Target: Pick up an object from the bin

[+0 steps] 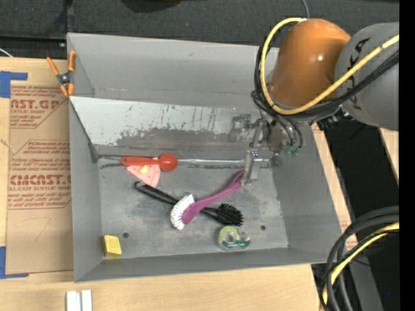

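My gripper (pixel 251 168): low, near the right side of the bin (pixel 162 70).
My grip: I cannot tell if it is apart or together.
Purple brush (pixel 211 201): handle end right at my tip, white bristles down-left, lying across a black brush (pixel 227 214).

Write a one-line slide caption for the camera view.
Gripper low in the bin, at the handle end of a purple brush that crosses a black brush.

The pincer (pixel 251 169) hangs at the handle end of the purple brush (pixel 217 199), perhaps touching it
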### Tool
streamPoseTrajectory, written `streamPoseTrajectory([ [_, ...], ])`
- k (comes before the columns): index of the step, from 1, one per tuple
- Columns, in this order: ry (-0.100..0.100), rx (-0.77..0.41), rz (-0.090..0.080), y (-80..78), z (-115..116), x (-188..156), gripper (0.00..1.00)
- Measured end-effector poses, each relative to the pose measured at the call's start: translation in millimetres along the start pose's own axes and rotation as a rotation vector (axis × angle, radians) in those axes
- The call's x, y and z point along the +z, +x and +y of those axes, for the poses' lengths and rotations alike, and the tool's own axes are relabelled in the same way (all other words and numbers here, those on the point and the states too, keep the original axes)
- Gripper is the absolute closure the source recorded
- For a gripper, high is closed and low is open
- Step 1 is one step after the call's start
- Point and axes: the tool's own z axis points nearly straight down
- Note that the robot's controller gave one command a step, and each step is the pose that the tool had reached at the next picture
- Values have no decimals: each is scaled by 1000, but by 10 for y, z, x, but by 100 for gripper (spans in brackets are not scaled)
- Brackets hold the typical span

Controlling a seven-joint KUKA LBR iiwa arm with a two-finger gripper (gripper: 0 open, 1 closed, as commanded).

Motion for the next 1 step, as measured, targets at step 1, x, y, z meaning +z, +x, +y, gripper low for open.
streamPoseTrajectory([
  [1,0,0,-1,0,0,2,0],
])
